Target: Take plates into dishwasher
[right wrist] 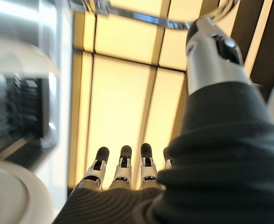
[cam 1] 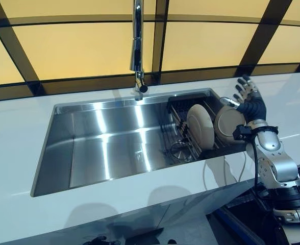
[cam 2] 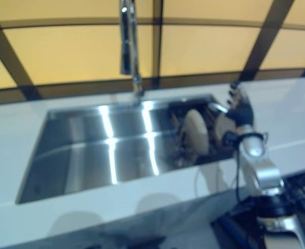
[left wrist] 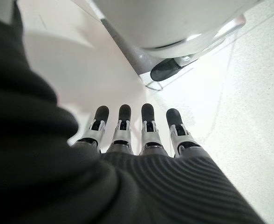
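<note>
Two plates stand on edge in one dark rack (cam 1: 178, 109) at the right end of the sink (cam 1: 104, 148): left plate (cam 1: 200, 126), right plate (cam 1: 229, 122). One faucet (cam 1: 136, 46) on the far side, over the sink. White table (cam 1: 17, 153) all around.

My right hand (cam 1: 247, 99) is up at the sink's far right corner, just beside the right plate, fingers straight and spread, holding nothing; can't tell if it touches the plate. My left hand (left wrist: 141, 135) shows in its wrist view and just at the bottom edge of the left eye view, fingers straight, empty, over pale floor.
</note>
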{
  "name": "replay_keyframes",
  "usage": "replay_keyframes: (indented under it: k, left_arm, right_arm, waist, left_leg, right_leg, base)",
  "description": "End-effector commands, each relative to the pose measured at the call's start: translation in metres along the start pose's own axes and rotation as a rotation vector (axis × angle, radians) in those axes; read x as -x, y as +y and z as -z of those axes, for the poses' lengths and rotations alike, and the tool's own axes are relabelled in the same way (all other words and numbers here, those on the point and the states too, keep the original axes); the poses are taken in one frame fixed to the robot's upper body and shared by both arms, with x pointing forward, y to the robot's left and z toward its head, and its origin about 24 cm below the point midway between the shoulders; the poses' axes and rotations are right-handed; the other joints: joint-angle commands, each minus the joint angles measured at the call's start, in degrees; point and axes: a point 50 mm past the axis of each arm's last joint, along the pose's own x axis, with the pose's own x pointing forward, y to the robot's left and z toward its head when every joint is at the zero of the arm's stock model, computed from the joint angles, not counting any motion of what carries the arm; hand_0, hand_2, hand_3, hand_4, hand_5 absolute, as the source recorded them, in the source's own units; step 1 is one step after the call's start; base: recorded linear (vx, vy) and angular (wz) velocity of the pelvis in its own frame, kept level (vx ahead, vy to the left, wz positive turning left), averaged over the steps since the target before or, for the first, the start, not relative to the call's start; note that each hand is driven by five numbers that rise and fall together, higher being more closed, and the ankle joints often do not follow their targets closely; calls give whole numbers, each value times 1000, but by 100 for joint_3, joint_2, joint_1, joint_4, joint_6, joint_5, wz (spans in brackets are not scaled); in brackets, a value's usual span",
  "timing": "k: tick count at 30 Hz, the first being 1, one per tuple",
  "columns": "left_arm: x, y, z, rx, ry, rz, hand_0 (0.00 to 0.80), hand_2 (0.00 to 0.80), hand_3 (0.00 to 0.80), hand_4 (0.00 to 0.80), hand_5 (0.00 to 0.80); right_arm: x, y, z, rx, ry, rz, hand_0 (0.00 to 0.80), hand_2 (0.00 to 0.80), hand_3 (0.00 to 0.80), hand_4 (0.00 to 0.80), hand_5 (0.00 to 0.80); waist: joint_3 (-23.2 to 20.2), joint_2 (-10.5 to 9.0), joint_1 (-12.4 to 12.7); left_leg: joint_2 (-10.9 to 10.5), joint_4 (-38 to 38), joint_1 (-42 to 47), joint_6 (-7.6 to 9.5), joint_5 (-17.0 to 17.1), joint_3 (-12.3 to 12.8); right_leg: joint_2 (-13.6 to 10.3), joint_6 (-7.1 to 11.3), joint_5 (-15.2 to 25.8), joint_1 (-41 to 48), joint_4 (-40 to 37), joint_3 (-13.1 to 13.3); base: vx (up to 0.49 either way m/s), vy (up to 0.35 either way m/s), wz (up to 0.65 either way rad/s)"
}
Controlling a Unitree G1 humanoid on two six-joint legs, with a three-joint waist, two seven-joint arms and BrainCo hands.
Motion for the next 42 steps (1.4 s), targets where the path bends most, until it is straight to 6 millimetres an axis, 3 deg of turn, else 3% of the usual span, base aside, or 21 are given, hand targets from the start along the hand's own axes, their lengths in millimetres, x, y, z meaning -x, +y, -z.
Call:
replay_keyframes:
  k: [1,23,42]
  left_arm:
    - [-1,17,-10,0,-15,-39,0,0,0,0,0]
    - [0,19,-10,-3,-17,-47,0,0,0,0,0]
    - [0,21,-9,-12,-15,-51,0,0,0,0,0]
  right_arm:
    - [0,-8,-12,-39,-5,-66,0,0,0,0,0]
    - [5,0,2,-98,69,-59,0,0,0,0,0]
    - [7,3,37,-17,293,-88,0,0,0,0,0]
  waist:
    - [-66,-179,30]
    - [-24,-238,20]
    - [22,-237,55]
  left_leg:
    - [-202,25,-117,406,-104,298]
    - [-182,19,-78,434,-141,350]
    - [-218,19,-48,455,-165,311]
  right_leg:
    - [-181,205,-196,-5,523,122]
    - [-184,252,-181,19,532,104]
    - [-192,252,-182,56,539,68]
  base:
    - [0,0,0]
    - [0,0,0]
    - [0,0,0]
